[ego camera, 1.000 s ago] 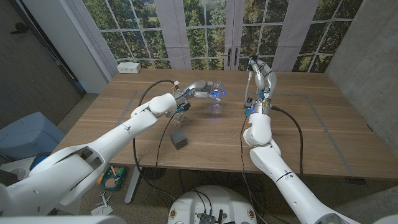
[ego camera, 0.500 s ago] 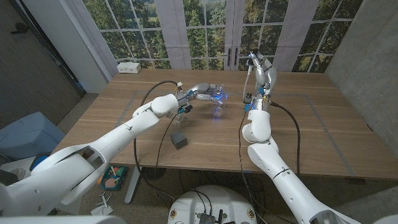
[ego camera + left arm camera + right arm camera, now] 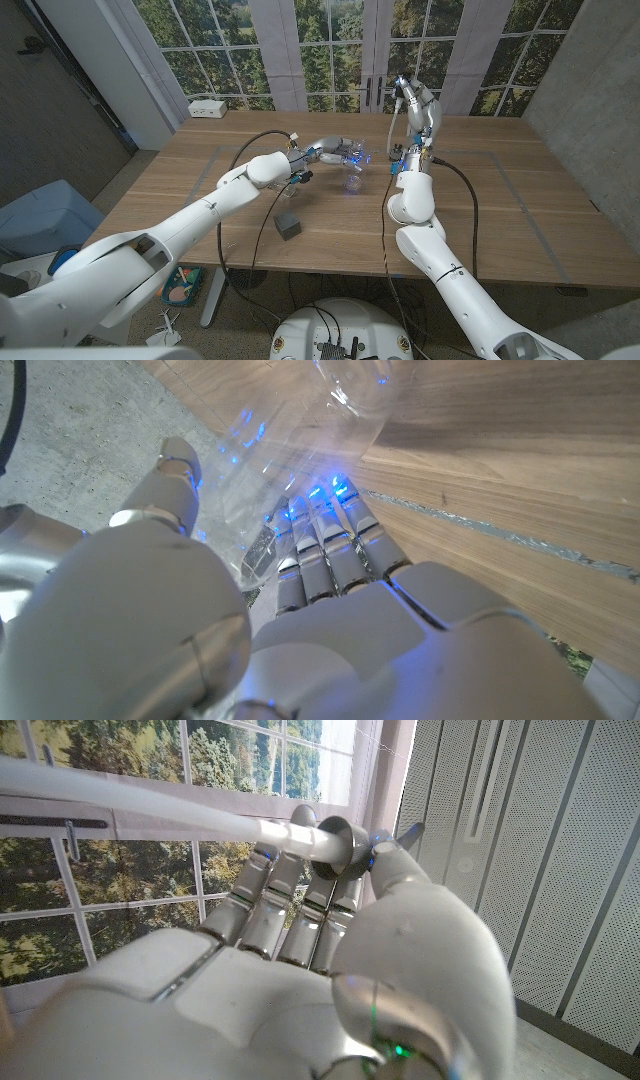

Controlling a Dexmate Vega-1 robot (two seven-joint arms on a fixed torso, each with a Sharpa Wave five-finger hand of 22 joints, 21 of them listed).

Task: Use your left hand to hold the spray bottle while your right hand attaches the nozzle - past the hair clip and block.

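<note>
Left hand (image 3: 333,150), white with metal-jointed fingers, out over the middle of the light wooden table (image 3: 500,215), wrapped around a clear plastic spray bottle (image 3: 353,162). Bottle in that grip, at the table's centre toward the far side, lit by small blue glints; whether its base touches the wood, impossible to tell from the head view. In the left wrist view, fingers (image 3: 330,550) curled along one side of the transparent bottle wall (image 3: 290,450), thumb on the other, the bottle's base pointing away over the wood grain.

Right hand (image 3: 415,100) raised above the table's far edge, in front of the window, well apart from the bottle and to its right. Fingers (image 3: 290,900) closed with the thumb around a dark grey spray nozzle with a long thin white dip tube (image 3: 150,815); in the right wrist view, tube running out sideways from the grip across the window panes. In the head view, nozzle (image 3: 402,88) just visible at the top of the hand, the tube hanging down from it.

Small dark grey block (image 3: 288,225) on the near part of the table, below the left forearm. Hair clip (image 3: 291,190) beside the left wrist, between block and bottle, largely hidden by arm and cable. White power strip (image 3: 209,108) on the far left corner.
</note>
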